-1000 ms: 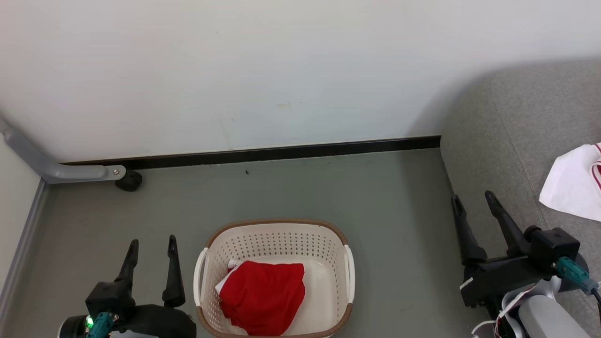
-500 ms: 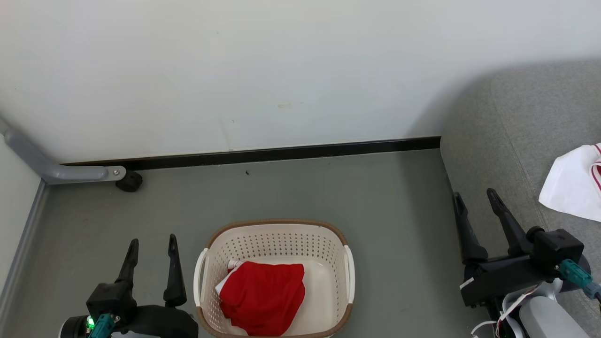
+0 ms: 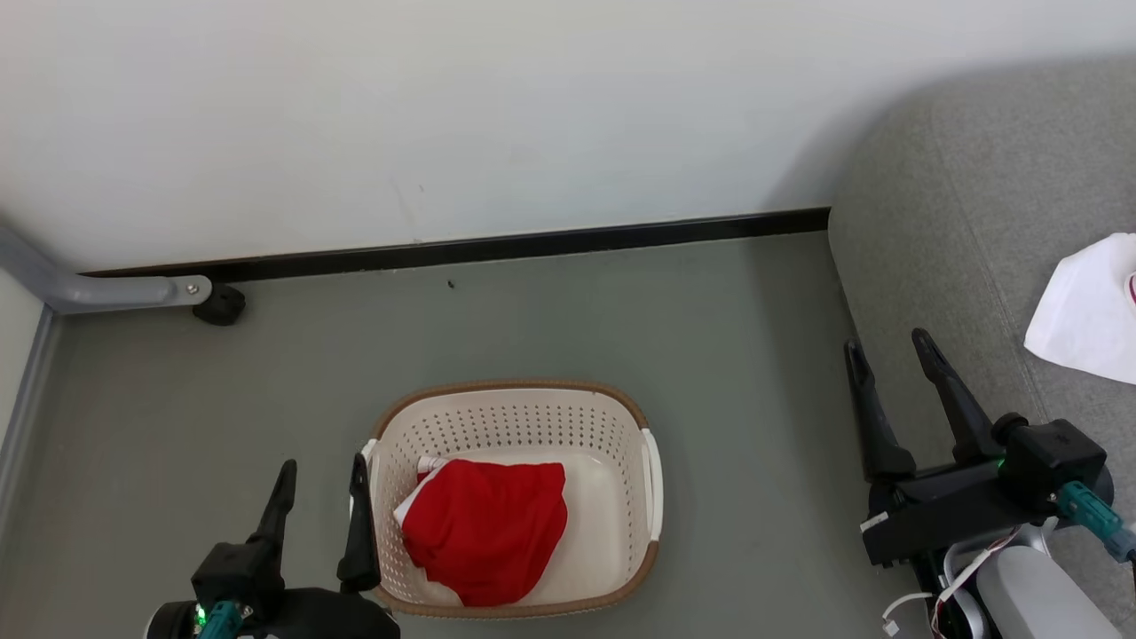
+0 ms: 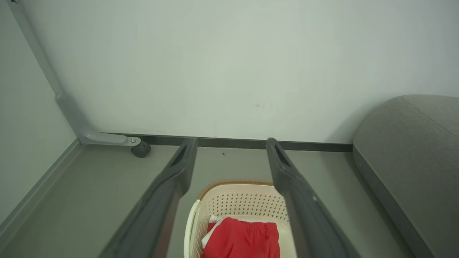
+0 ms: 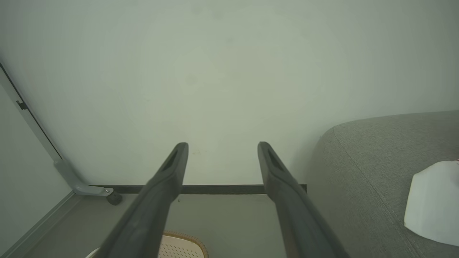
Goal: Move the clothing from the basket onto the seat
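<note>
In the basket (image 3: pixel 506 387) on the floor, the red garment (image 3: pixel 484 531) sits bunched; a white piece (image 3: pixel 1087 306) lies on the seat (image 3: pixel 958 177). The left gripper (image 3: pixel 322 464) and right gripper (image 3: pixel 887 343) are both spread apart, empty. Left is just beside the basket rim: it should clear the rim, drop onto the top fold and pinch deep.

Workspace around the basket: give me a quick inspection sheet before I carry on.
Surface: grey floor, with the basket standing on it.
Job's things: basket holds a red garment; a white garment lies on the sofa.
Clutter: nothing seen.
Grippers: left gripper open beside the basket's left handle; right gripper open at the sofa's edge, holding nothing.
Cables: white wires and a teal plug at the right wrist.
Surroundings: white wall, black skirting, grey frame leg with a castor.
</note>
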Motion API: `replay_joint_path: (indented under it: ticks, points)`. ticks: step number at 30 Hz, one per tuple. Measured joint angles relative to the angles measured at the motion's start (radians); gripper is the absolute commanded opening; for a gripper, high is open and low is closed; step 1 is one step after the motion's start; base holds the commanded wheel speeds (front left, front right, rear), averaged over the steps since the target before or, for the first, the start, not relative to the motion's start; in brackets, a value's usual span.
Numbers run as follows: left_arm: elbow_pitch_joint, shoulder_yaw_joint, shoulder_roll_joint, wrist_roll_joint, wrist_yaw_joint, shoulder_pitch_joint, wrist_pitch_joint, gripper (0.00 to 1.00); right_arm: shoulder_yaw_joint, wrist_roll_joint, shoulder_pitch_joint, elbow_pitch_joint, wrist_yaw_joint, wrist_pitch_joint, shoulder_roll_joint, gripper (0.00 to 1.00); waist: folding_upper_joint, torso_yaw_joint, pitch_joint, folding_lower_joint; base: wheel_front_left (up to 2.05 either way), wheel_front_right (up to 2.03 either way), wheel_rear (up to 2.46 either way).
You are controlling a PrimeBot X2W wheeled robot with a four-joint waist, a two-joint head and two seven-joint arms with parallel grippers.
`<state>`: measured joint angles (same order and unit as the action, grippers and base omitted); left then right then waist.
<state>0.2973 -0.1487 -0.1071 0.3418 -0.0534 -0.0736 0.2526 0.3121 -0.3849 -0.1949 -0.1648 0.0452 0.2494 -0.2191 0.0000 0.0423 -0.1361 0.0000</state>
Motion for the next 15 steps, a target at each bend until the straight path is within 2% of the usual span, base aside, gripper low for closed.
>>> replay_joint_path:
  ticks: [15]
  points:
    - [0.123, -0.047, 0.023, 0.001, 0.061, -0.1, 0.0, 1.0, -0.007, 0.022, -0.09, 0.066, 0.0, 0.0, -0.003, 1.0, 0.0001, -0.048, -0.155, 0.0002, 0.0, 0.0, 0.0]
